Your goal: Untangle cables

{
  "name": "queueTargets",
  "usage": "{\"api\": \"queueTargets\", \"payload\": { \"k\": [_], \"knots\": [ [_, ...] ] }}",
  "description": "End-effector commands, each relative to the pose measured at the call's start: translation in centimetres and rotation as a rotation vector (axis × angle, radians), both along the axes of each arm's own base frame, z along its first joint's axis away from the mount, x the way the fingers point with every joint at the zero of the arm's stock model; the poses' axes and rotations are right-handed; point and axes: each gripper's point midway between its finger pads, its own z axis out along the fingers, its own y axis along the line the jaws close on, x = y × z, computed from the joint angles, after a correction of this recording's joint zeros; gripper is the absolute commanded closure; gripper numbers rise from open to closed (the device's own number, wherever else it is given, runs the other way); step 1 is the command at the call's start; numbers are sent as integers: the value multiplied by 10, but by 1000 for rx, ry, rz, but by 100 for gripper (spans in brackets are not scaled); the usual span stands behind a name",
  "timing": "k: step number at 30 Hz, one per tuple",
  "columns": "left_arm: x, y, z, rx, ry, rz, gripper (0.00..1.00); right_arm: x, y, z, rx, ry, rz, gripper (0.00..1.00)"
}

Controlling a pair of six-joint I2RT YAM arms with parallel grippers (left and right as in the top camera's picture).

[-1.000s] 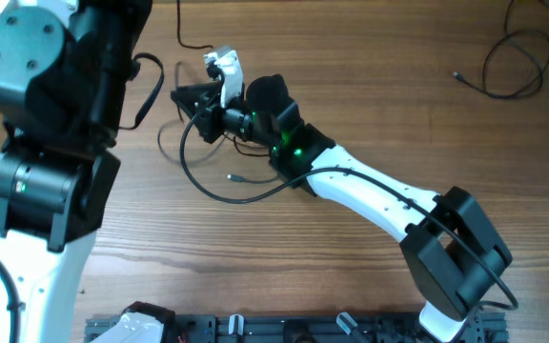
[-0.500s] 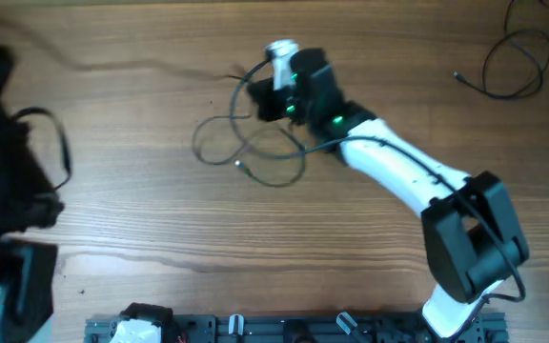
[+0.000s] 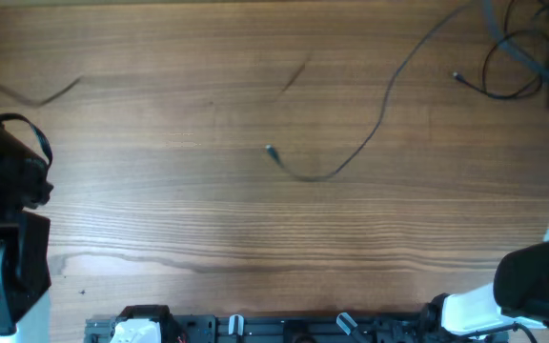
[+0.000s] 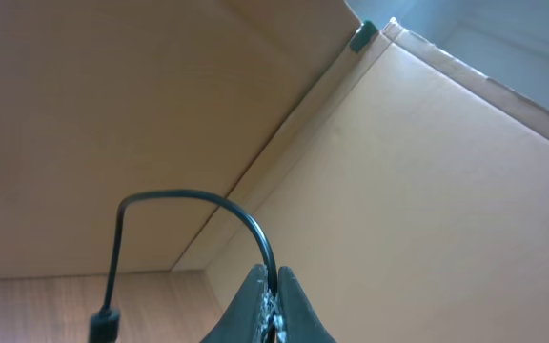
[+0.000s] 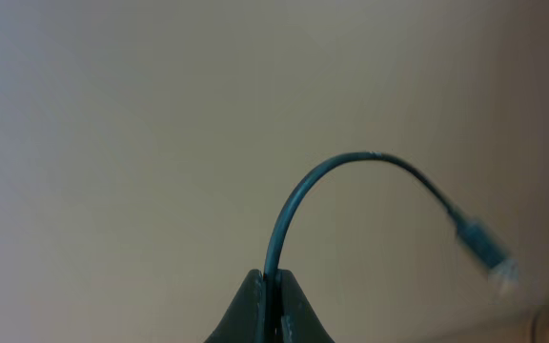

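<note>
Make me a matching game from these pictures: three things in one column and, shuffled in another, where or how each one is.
Things:
1. left pincer
2. small plug tip of a long black wire
3. looped black cord

Places or states:
a. at the far right corner of the brown wooden table
b. shut on a thin black cable
c. near the table's middle

Pairs: 1-b, 2-c, 3-a

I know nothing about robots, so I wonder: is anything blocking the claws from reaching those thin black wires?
Nothing visible does. The left gripper is shut directly on one thin cable, the right gripper on the other cable.
</note>
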Motion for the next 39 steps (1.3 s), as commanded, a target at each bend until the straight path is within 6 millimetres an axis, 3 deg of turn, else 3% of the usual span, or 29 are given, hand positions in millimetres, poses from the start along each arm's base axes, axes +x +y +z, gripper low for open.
{"api": "queueTargets", "payload": {
  "k": [1, 3, 4, 5, 7, 9, 10, 13, 15, 16, 19, 24, 28, 33, 36, 39],
  "knots": [
    [1, 4, -4, 9, 38, 28, 96, -53, -17, 130, -98, -284, -95, 96],
    [6, 4, -9, 9, 63, 27, 96, -85, -46, 182, -202, -444, -308, 96],
    [7, 4, -10, 10, 69, 27, 96, -95, -54, 194, -260, -483, -371, 95],
    [9, 4, -12, 10, 77, 27, 96, -103, -65, 199, -316, -496, -451, 96],
    [10, 4, -13, 10, 81, 27, 96, -100, -76, 187, -332, -423, -480, 96],
    [10, 4, -13, 10, 81, 27, 96, -83, -84, 151, -279, -273, -462, 95],
    [10, 4, -13, 10, 81, 27, 96, -72, -90, 118, -199, -156, -451, 96],
    [10, 4, -13, 10, 83, 27, 96, -76, -109, 49, 41, 86, -540, 96],
    [10, 4, -17, 10, 108, 26, 96, -94, -117, -7, 142, 299, -633, 96],
    [11, 4, -21, 10, 127, 26, 96, -113, -126, -43, 226, 423, -727, 96],
    [10, 4, -24, 19, 156, 26, 96, -148, -158, -109, 341, 611, -820, 96],
    [12, -4, -20, 23, 143, -47, 96, -163, -193, -166, 761, 564, -682, 96],
    [16, -9, -22, 24, 152, -89, 96, -121, -205, -194, 953, 363, -528, 96],
    [23, -16, -33, 22, 207, -146, 96, -57, -211, -187, 753, 181, -502, 96],
    [20, -16, -41, 21, 250, -146, 96, -44, -216, -228, 639, 257, -611, 96],
    [19, -16, -49, 18, 291, -147, 96, -52, -231, -304, 538, 458, -696, 96]
  ]
}}
